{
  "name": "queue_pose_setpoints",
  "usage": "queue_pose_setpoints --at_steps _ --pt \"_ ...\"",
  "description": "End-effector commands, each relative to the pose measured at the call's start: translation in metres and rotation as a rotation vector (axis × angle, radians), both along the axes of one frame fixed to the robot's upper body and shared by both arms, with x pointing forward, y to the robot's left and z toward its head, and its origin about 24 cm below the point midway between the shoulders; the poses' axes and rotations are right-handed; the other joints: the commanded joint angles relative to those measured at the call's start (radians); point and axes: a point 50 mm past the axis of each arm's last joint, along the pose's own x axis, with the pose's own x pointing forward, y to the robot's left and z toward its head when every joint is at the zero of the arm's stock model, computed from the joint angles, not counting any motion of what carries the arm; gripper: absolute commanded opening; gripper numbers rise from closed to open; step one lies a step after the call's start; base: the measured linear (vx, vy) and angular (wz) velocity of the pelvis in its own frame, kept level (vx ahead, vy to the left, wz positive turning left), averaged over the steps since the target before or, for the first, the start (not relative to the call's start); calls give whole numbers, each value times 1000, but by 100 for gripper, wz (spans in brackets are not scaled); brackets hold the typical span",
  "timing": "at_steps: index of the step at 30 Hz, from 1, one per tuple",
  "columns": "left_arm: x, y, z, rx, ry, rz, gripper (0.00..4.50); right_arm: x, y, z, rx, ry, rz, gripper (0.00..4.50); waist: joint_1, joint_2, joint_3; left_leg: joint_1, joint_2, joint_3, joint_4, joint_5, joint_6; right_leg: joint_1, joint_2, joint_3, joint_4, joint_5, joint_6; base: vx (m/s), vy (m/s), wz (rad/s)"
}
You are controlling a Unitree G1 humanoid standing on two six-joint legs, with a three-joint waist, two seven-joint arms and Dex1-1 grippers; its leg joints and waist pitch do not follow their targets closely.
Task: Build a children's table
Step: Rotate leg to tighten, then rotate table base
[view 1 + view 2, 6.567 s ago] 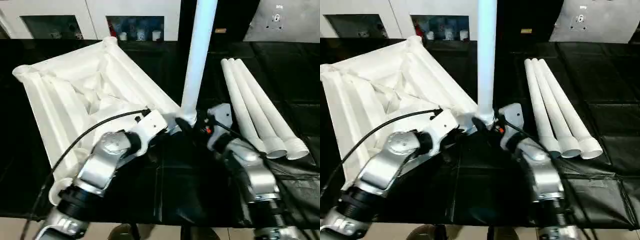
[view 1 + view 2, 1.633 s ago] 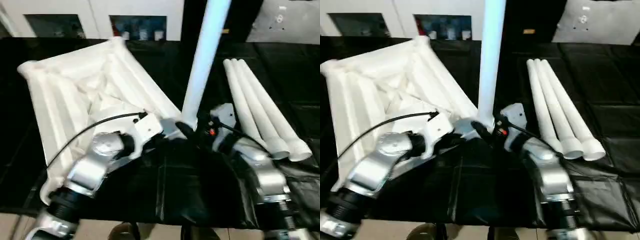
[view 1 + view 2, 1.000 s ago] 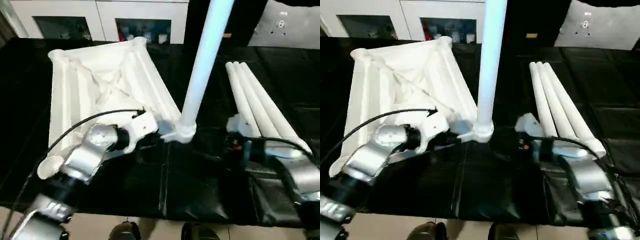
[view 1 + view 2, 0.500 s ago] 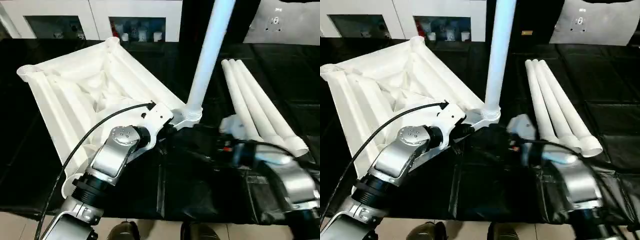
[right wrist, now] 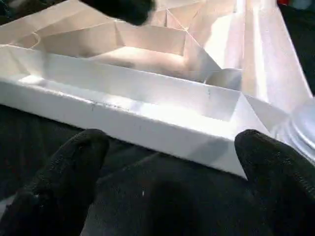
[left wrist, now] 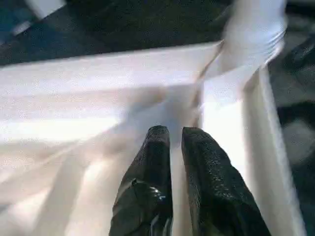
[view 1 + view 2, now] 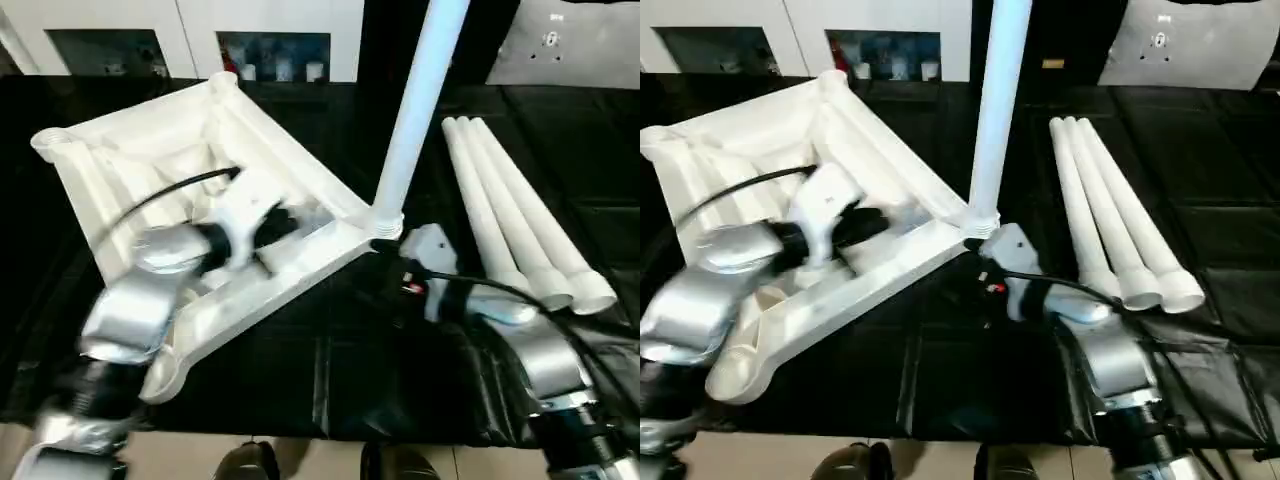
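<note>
- Children's table top (image 7: 150, 170) lies upside down on the black-covered work table (image 7: 330, 370), ribbed underside facing up, turned so one corner points toward the robot's right side.
- One leg (image 7: 410, 110) stands upright in that corner socket (image 7: 385, 222); its upper end runs out past the picture's top edge.
- Three spare legs (image 7: 515, 215) lie side by side on the black cover, well to the right of the top, wide ends toward the robot.
- Left gripper (image 6: 174, 142) is over the ribbed underside, inside the frame of the top. Its two black fingers (image 6: 150, 172) are nearly together, with a thin white rib running into the narrow slot between them. Whether they press on the rib, cannot tell.
- The left forearm (image 7: 150, 290) lies across the top's left rim.
- Right gripper (image 5: 167, 167) sits low over the black cover just outside the top's near rim (image 5: 123, 113). Its fingers (image 5: 64, 172) are spread wide, nothing between them, with the rim ahead of the gap and right up against one tip.
- The socket with the standing leg appears at the edge of the right wrist view, just beside one fingertip (image 5: 275, 167).
</note>
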Motion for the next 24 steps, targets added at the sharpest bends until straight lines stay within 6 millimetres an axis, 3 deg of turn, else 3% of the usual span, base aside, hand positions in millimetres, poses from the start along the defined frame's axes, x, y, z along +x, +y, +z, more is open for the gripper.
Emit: queue_pose_setpoints --at_steps 1,6,12,18,20,24 --pt "-11 13 6 35 30 -8 58 11 0 11 28 -62 -30 450 4 4 -75 26 52 -26 -67 -105 94 62 -75 46 -65 -129 -251 0 0 0" --pt "-21 34 13 93 51 -18 58 34 -10 24 38 -131 -131 450 1 6 -73 28 49 -25 -69 -127 67 62 -75 47 -63 -138 -260 0 0 0" --pt "-25 60 20 183 58 51 58 56 -30 31 16 -189 -297 450 8 4 -75 32 46 -21 -67 -108 53 61 -72 48 -59 -129 -254 0 0 0" --pt "-28 78 24 263 92 110 111 34 -14 20 21 -113 -102 450 12 2 -74 26 46 -23 -68 -87 83 65 -71 48 -55 -87 -248 0 0 0" --pt "-29 90 21 381 106 161 131 19 -9 9 -20 -58 -17 450 11 2 -70 26 48 -24 -70 -119 80 62 -71 48 -62 -141 -232 0 0 0" --pt "-29 97 17 426 136 220 155 9 -10 -1 -59 -11 4 450 8 4 -66 30 49 -24 -75 -163 54 58 -73 50 -72 -226 -221 0 0 0"
